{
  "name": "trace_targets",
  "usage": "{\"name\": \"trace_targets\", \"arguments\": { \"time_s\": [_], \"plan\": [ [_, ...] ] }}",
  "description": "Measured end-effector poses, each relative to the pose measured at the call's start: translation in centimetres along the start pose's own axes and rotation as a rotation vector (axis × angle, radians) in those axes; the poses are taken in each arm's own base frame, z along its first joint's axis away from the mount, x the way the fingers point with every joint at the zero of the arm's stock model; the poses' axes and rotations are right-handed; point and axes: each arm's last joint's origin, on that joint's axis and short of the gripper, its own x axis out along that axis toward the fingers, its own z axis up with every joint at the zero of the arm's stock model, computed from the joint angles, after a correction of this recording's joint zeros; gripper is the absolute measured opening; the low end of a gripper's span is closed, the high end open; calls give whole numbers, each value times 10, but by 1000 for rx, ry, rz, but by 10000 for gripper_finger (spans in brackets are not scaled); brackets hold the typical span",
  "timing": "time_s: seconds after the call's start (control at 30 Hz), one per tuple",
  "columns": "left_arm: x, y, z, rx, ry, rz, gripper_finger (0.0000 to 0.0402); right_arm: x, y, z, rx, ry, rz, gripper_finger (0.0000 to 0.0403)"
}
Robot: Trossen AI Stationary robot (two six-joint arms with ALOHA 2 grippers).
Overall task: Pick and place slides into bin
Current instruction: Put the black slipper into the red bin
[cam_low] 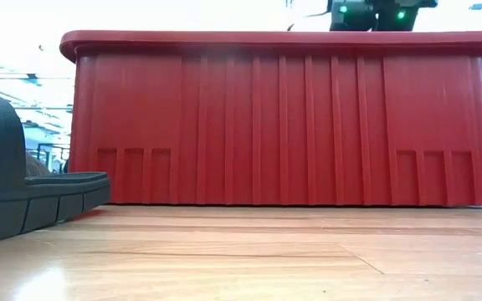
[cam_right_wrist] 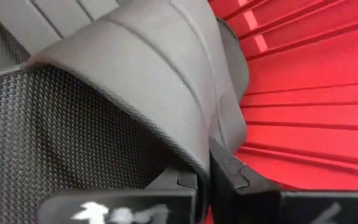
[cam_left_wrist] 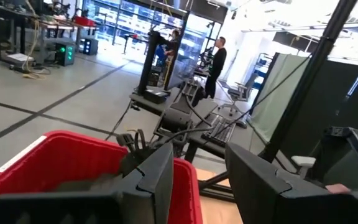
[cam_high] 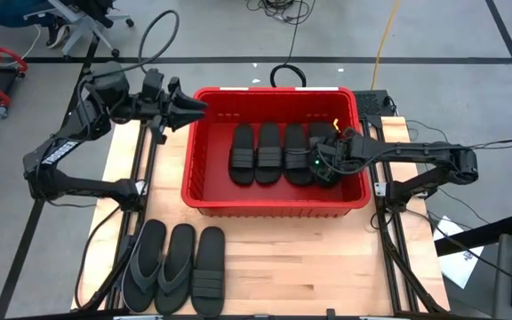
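Nearest, two flip-flops and a slide (cam_high: 174, 267) lie on the surface (cam_high: 309, 258). In the bin (cam_high: 274, 206) rest four more slides; my right pincer (cam_high: 325, 164) is clamped on the rightmost slide's strap (cam_right_wrist: 160, 81). My left pincer (cam_high: 194, 105), fingers apart, hovers at the bin's far-left corner.

the red bin (cam_high: 204, 169) took up the middle of the table (cam_high: 327, 258), its tall walls blocking any level approach. inside, four slides (cam_high: 269, 153) filled the floor from the middle to the right wall, and the right gripper (cam_high: 325, 171) sat low on the rightmost one; only the left strip of floor lay bare. the left gripper (cam_high: 198, 105) hung over the far left corner. two flip-flops and a slide crowded the near left, while the near right boards lay free.
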Motion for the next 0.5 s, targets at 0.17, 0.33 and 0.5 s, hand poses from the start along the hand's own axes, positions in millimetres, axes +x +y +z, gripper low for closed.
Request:
{"name": "trace_targets", "arguments": {
  "time_s": [0.17, 0.33, 0.5],
  "plan": [
    [-2, 3, 1, -3, -6, 20, 145, 11, 1, -4, -10, 27, 41, 1],
    [-3, 5, 2, -6, -9, 31, 145, 15, -1, -4, 22, 62, 140, 22],
    [-3, 6, 2, -8, -10, 34, 145, 12, -3, -5, 20, 59, 217, 58]
  ]
}}
